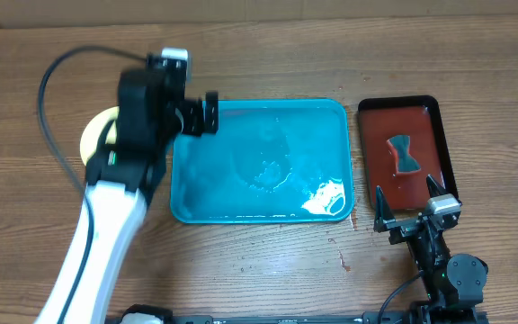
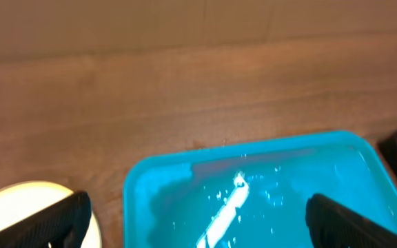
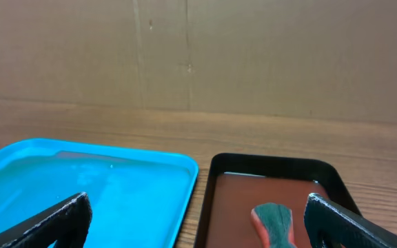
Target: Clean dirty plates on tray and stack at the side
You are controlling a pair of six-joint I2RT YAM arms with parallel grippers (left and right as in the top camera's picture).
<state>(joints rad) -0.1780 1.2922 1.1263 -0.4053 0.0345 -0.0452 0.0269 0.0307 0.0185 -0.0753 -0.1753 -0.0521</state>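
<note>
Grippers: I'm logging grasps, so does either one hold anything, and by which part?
Nothing is held. The left gripper is open over the teal tray at its left rim; the right gripper is open at the red tray's near end.

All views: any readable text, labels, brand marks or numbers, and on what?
None readable in any view.
The teal tray, plate, dark red tray, the pad on it and the cardboard wall carry no visible print.
The white streaks on the teal tray are glare, not lettering.
</note>
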